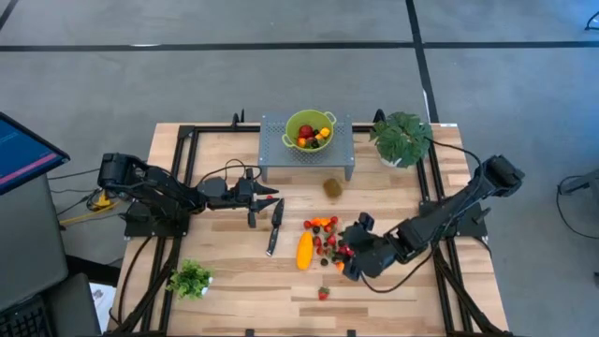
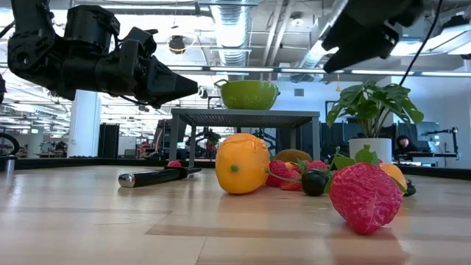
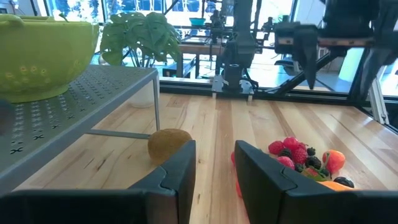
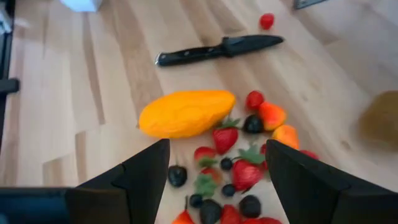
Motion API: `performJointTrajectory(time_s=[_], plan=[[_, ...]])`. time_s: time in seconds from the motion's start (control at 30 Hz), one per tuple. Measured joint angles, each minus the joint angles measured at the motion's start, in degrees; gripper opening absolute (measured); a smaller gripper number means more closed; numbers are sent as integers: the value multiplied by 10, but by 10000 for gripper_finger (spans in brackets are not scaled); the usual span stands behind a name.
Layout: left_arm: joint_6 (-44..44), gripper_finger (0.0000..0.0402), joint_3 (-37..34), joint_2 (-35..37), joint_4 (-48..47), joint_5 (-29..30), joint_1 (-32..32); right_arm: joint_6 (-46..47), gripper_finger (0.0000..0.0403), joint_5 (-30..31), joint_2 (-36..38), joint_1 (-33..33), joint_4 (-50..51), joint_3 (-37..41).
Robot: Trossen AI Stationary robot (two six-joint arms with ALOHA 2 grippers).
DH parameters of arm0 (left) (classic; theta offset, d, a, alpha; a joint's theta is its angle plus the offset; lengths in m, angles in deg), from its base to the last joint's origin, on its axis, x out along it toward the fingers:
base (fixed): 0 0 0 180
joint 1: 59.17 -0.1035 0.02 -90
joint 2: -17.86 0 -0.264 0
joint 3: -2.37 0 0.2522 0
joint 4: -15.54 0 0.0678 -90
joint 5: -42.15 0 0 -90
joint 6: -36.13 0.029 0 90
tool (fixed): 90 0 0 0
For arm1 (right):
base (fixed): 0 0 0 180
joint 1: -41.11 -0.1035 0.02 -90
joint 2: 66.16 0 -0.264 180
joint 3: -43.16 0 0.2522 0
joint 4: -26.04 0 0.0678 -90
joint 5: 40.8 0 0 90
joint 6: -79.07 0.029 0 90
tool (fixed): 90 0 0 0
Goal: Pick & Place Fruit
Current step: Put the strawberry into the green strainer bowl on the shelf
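A pile of small fruit (image 1: 328, 239), strawberries, red, orange and dark balls, lies right of the table's middle. A long yellow-orange fruit (image 1: 304, 250) lies at its left side. A brown kiwi (image 1: 332, 187) lies alone by the stand, and one strawberry (image 1: 323, 293) nearer the front edge. My right gripper (image 1: 350, 247) hovers open above the pile's right side, slanting down, its fingers (image 4: 146, 174) wide over the small fruit (image 4: 239, 171). My left gripper (image 1: 270, 195) waits level at the left, its fingers (image 3: 180, 168) a little apart with nothing between them.
A green colander (image 1: 309, 129) holding some fruit stands on a grey perforated stand (image 1: 342, 154) at the far middle. A black-handled knife (image 1: 274, 225) lies left of the pile. Leafy plants stand at the far right (image 1: 402, 139) and near left (image 1: 190, 278).
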Motion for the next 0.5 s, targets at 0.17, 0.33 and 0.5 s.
performJointTrajectory(time_s=[0.17, 0.33, 0.5], plan=[[0, 106, 0, 0, 0, 0, 0, 2, 260, 0, 0, -34, -58, 44], [0, 106, 0, 0, 0, 0, 0, 1, 260, 7, 0, -56, -139, 100], [0, 106, 0, 0, 0, -1, 0, -11, 260, 18, 0, -61, -198, 140]])
